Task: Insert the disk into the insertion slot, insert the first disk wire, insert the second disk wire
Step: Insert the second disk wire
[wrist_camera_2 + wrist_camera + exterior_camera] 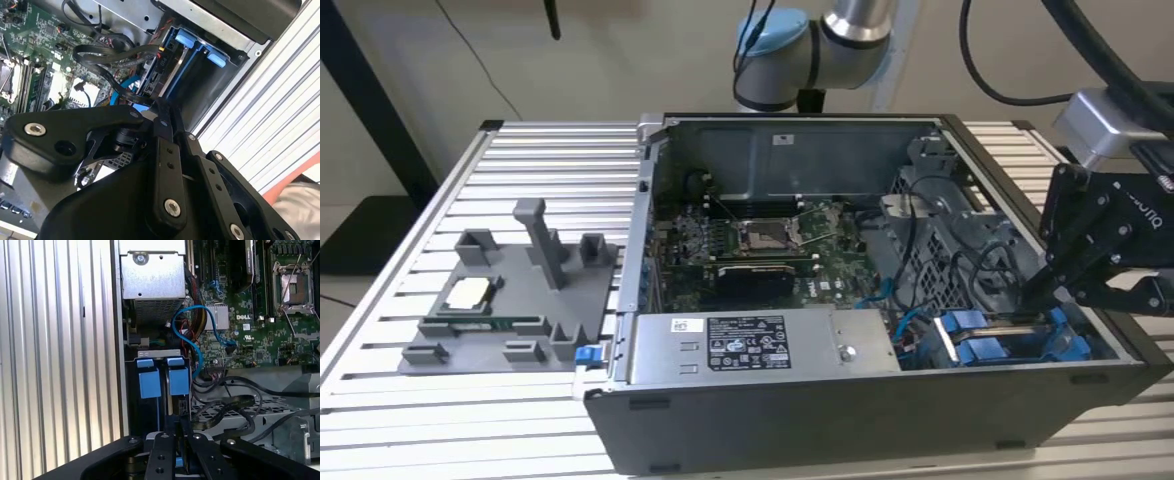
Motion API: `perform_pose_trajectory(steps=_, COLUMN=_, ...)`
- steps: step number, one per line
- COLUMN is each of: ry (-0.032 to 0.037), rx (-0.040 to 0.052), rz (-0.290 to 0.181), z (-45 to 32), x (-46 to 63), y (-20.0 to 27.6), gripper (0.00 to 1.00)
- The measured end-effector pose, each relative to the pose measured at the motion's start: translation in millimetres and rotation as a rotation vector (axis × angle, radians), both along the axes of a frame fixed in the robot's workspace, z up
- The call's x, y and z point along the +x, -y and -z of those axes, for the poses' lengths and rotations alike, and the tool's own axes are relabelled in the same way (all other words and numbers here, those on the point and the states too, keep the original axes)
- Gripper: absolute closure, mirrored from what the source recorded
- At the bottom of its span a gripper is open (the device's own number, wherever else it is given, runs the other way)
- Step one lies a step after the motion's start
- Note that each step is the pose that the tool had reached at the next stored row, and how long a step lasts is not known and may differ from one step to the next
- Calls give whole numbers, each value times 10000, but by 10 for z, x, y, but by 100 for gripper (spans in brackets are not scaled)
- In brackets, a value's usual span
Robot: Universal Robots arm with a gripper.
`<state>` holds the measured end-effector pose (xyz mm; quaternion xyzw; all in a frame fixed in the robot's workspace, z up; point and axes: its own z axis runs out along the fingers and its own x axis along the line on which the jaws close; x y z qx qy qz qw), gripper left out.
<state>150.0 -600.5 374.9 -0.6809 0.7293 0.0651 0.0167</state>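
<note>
The pincer [1051, 290] hung over the drive bay at the exterior view's right of the open computer case [854, 420], its black fingers nearly closed with a small gap, their tips low beside the disk [1007, 335]. The disk stood on edge in its slot, held by a bright blue carrier; in the first wrist view the pincer [181, 432] sat directly at the disk's [178, 390] end, and in the second wrist view its tip [159, 107] met the disk's [165, 67] connector edge. Whether anything thin was pinched between the fingers could not be made out, since the linkage hid the tips.

Two blue carrier tabs showed side by side, the second [148, 382] just beside the disk. A blue cable [192, 335] and a flat black cable [230, 407] looped near the bay. One silver power-supply box [761, 345] lay along the case's near edge, one motherboard [761, 240] farther back. On the slatted table [400, 430] one grey fixture [507, 300] stood at the left, bearing a processor chip [467, 293].
</note>
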Motion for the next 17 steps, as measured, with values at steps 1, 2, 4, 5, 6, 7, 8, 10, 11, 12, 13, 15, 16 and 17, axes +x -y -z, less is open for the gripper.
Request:
perform_pose_trajectory(steps=1, ry=0, rx=-1, rz=0, z=0, x=0, y=0, gripper=84)
perform_pose_trajectory(steps=2, ry=0, rx=0, rz=0, z=0, x=0, y=0, gripper=84)
perform_pose_trajectory(steps=4, ry=1, rx=0, rz=0, z=1, x=0, y=0, gripper=84)
perform_pose_trajectory(steps=5, ry=2, rx=0, rz=0, z=2, x=0, y=0, gripper=84)
perform_pose_trajectory(steps=6, ry=6, rx=0, rz=0, z=3, x=0, y=0, gripper=84)
perform_pose_trajectory(steps=7, ry=12, rx=1, rz=0, z=5, x=-2, y=0, gripper=84)
perform_pose_trajectory(steps=8, ry=23, rx=3, rz=1, z=9, x=-5, y=0, gripper=84)
perform_pose_trajectory(steps=10, ry=68, rx=1, rz=0, z=16, x=-18, y=0, gripper=84)
perform_pose_trajectory(steps=11, ry=97, rx=-2, rz=0, z=20, x=-34, y=0, gripper=84)
perform_pose_trajectory(steps=12, ry=130, rx=-1, rz=0, z=26, x=-55, y=0, gripper=84)
perform_pose_trajectory(steps=13, ry=166, rx=0, rz=1, z=34, x=-75, y=0, gripper=84)
perform_pose_trajectory(steps=15, ry=262, rx=0, rz=1, z=55, x=-102, y=-2, gripper=84)
perform_pose_trajectory(steps=16, ry=329, rx=0, rz=1, z=67, x=-112, y=-4, gripper=84)
perform_pose_trajectory(steps=17, ry=389, rx=1, rz=1, z=77, x=-120, y=-7, gripper=84)
